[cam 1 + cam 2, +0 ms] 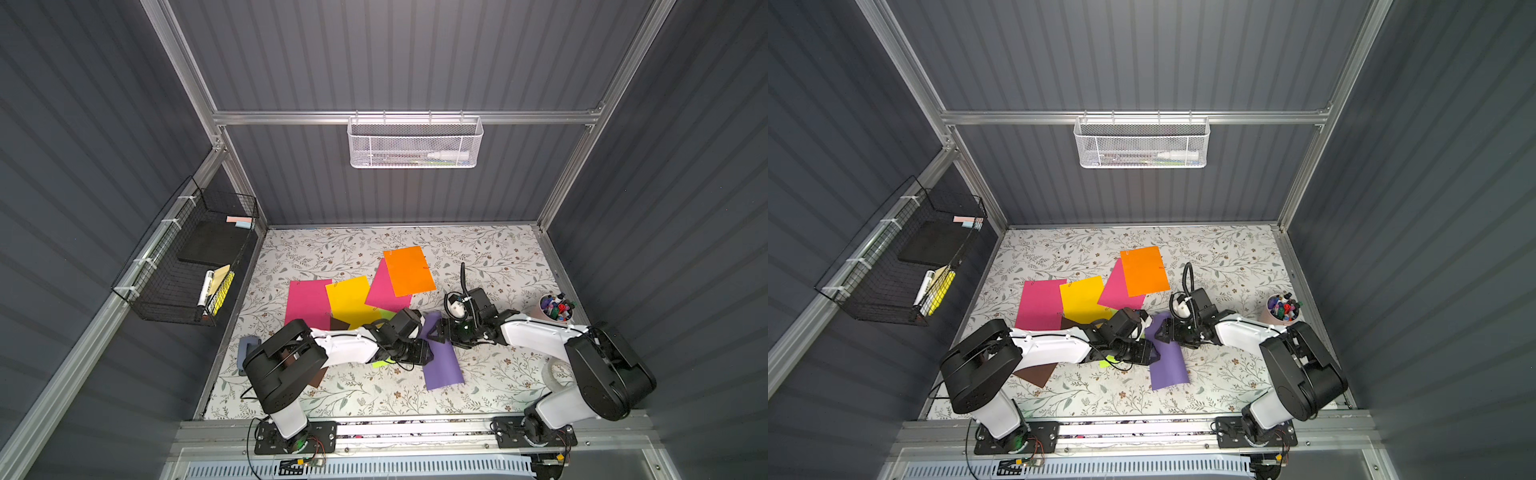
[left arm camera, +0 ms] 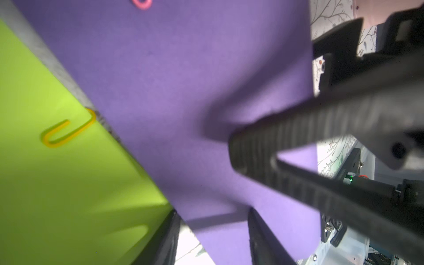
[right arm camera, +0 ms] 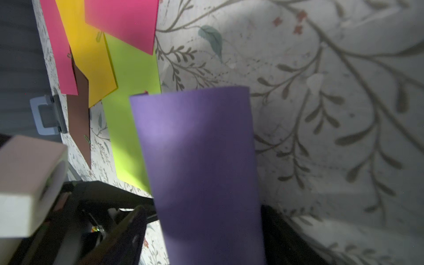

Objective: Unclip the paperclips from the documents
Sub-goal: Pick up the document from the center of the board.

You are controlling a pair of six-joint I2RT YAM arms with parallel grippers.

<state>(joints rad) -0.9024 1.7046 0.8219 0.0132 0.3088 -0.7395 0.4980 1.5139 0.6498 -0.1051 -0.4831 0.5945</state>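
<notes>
A purple document (image 1: 442,365) lies between the two arms, its far end curled up off the table. My left gripper (image 2: 213,213) is open, with the sheet's edge passing between its fingers. My right gripper (image 3: 204,208) is open too, and the raised purple sheet (image 3: 199,149) stands between its jaws. A pink paperclip (image 2: 142,3) sits on the purple sheet, and a yellow-orange paperclip (image 2: 68,133) on the lime green document (image 2: 57,183). Orange (image 1: 409,270), yellow (image 1: 351,301), two magenta (image 1: 307,301) and brown (image 1: 318,376) documents lie beyond and left of the grippers.
A cup of markers (image 1: 557,309) stands at the right, with a tape roll (image 1: 557,372) nearer the front. A grey-blue object (image 1: 247,345) lies by the left wall. A black wire basket (image 1: 187,266) hangs left and a white mesh basket (image 1: 415,143) on the back wall.
</notes>
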